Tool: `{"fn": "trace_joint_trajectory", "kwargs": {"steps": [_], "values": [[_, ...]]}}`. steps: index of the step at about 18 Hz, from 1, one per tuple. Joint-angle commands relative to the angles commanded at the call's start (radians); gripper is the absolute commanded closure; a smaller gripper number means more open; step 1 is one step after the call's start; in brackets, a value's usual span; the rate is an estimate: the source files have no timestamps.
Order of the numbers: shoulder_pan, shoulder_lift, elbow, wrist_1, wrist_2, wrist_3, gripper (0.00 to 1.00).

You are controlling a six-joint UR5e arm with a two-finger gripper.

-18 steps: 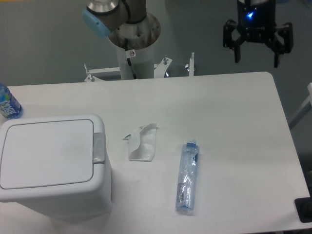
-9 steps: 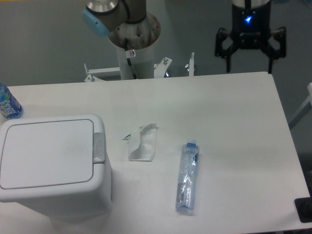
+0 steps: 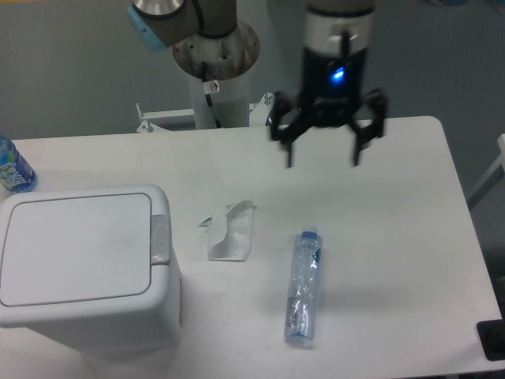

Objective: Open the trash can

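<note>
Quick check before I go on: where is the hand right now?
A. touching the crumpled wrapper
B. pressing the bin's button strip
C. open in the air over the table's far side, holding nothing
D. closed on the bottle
C: the hand hangs open with nothing between its fingers, well apart from the bin, whose lid is still shut, and from the bottle and wrapper.

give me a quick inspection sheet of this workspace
surface: white table, no spills seen
job's things: trash can at the left front, lid shut, push strip untouched
clutter: crumpled wrapper; clear bottle lying flat; blue-labelled bottle at the left edge
grippers: gripper above the table's far side, jaws open, holding nothing
cables: nothing seen
surroundings: arm base behind the table; grey floor
</note>
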Motion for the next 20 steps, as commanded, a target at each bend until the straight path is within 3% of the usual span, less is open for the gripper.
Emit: {"fn": "trace_joint_trajectory", "kwargs": {"steps": [4, 8, 20], "values": [[-0.041, -0.032, 0.000, 0.070, -0.084, -0.115, 0.00], [-0.098, -0.071, 0.000, 0.133, -0.091, -0.158, 0.00], [-0.129, -0.104, -0.011, 0.160, -0.086, -0.143, 0.00]]}}
